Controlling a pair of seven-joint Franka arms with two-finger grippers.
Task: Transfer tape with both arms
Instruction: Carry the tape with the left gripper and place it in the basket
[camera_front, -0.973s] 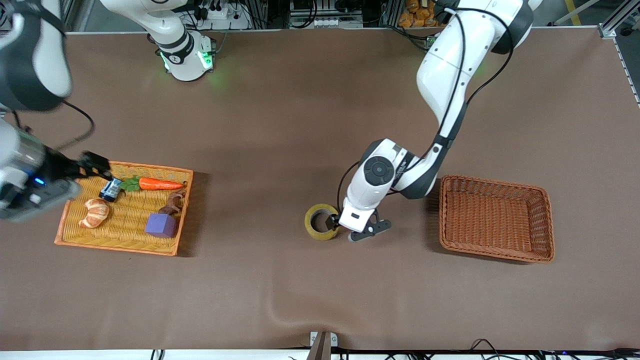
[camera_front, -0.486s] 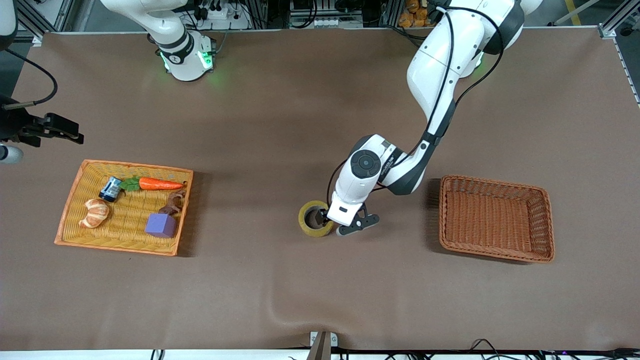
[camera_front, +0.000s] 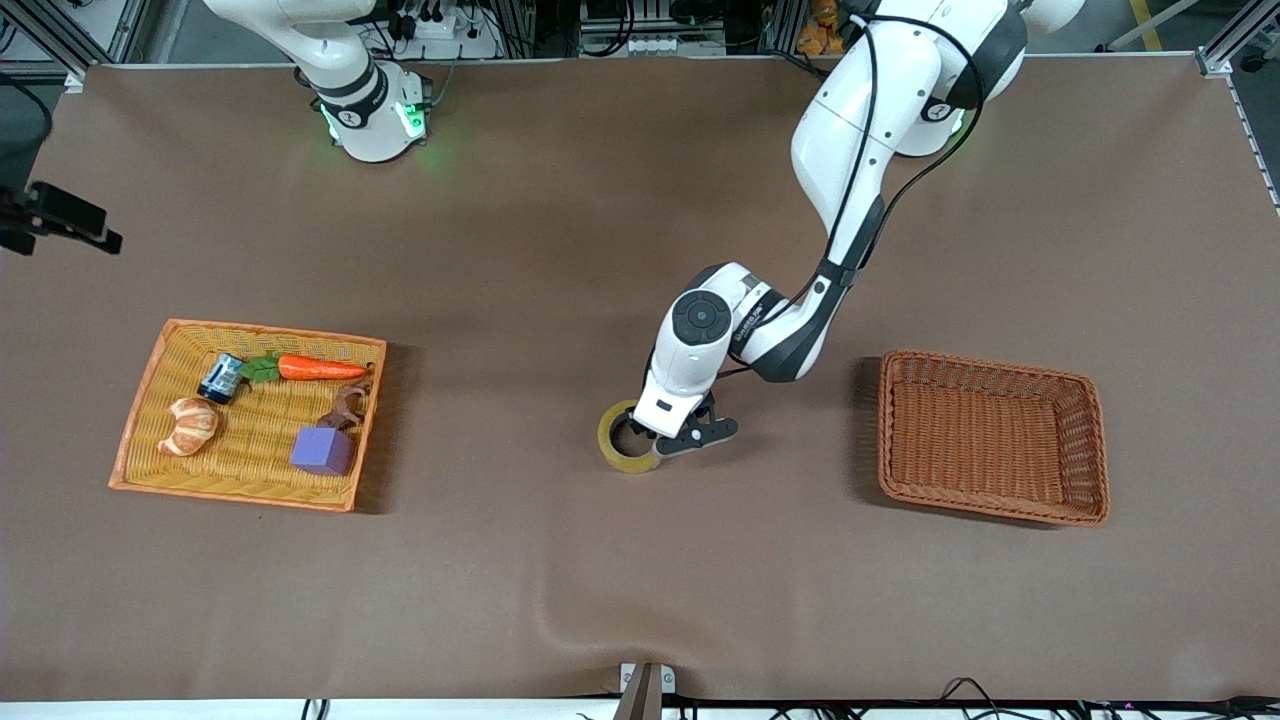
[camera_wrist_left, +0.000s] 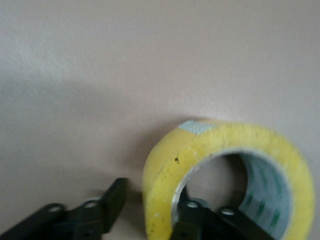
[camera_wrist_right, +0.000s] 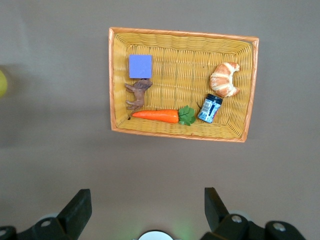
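The tape, a yellowish ring with a grey-white core, lies flat on the brown table near the middle. My left gripper is down at it, open. In the left wrist view, the left gripper straddles the wall of the tape: one finger is outside with a small gap, the other is inside the ring. My right gripper is open and empty, up over the table's edge at the right arm's end. It also shows in the right wrist view.
A yellow wicker tray at the right arm's end holds a carrot, a croissant, a purple cube, a blue can and a brown wooden piece. A brown wicker basket stands at the left arm's end, beside the left arm.
My left gripper has moved toward the right arm's end, onto the tape's wall, nudging the roll slightly. My right arm has pulled up and away from the tray to the table's edge.
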